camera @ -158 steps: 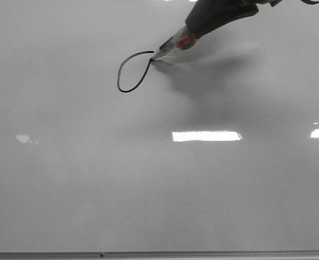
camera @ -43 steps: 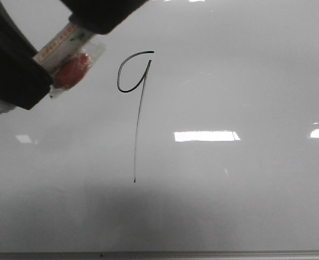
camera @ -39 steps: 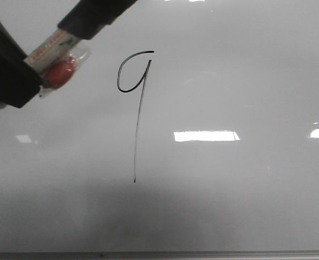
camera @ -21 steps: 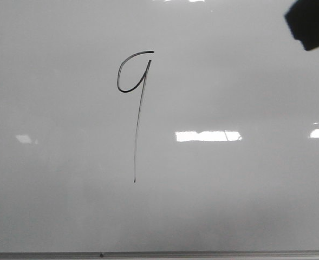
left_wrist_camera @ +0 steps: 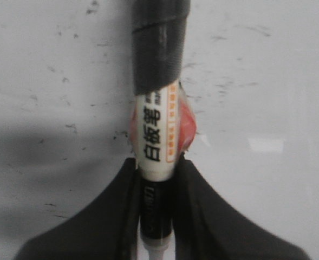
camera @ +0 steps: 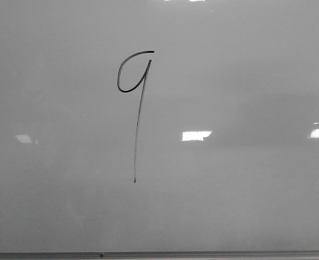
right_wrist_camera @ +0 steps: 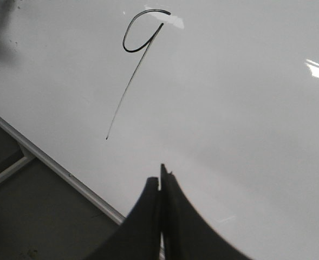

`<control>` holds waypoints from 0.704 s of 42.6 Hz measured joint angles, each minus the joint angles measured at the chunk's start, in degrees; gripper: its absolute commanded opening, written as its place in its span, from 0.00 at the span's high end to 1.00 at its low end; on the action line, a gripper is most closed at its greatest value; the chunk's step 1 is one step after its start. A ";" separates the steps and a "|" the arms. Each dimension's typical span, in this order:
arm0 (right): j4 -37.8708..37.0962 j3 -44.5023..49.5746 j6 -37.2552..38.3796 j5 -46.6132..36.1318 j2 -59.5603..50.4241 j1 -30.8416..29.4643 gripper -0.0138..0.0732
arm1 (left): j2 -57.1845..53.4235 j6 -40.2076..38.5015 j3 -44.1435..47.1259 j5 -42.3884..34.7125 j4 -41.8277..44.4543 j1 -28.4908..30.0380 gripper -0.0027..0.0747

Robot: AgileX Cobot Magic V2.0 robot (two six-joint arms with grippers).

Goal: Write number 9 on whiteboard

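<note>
The number 9 (camera: 136,108) is drawn in thin black line on the whiteboard (camera: 229,200), a small loop at the top and a long slanted tail. It also shows in the right wrist view (right_wrist_camera: 135,59). No gripper shows in the front view. In the left wrist view my left gripper (left_wrist_camera: 158,216) is shut on a whiteboard marker (left_wrist_camera: 156,135) with a white label and a black cap, held above the board. My right gripper (right_wrist_camera: 161,184) is shut and empty, above the board near its frame edge (right_wrist_camera: 67,173).
Bright glare patches (camera: 196,135) lie on the board. The grey metal frame (camera: 159,254) runs along the near edge. In the right wrist view, dark floor and a support bar (right_wrist_camera: 7,168) lie beyond the frame. Small dark specks (left_wrist_camera: 56,70) dot the board under the left wrist.
The left gripper with the marker finished the tail of the 9, moved away to the left and left the front view. A dark shape at the top right half a second ago is gone.
</note>
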 measured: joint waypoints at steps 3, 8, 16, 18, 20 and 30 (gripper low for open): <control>0.04 0.00 0.00 0.00 0.00 0.00 0.92 | 2.61 0.00 0.00 -2.06 -0.38 0.00 0.99; 0.04 0.00 0.00 -0.09 0.00 0.00 0.92 | 4.89 0.00 0.00 -3.46 -0.61 0.00 0.99; 0.04 0.00 0.12 -0.12 0.00 0.00 0.92 | 6.14 0.00 0.00 -4.63 -0.61 0.00 0.89; 0.04 0.00 0.12 -0.12 0.00 0.00 0.92 | 6.21 0.00 0.00 -4.63 -0.61 0.00 0.86; 0.04 0.00 0.12 -0.12 0.00 0.00 0.92 | 6.21 0.00 0.00 -4.70 -0.61 0.00 0.81; 0.04 0.00 0.12 -0.12 0.00 0.00 0.92 | 6.69 0.00 0.00 -4.70 -0.61 0.00 0.61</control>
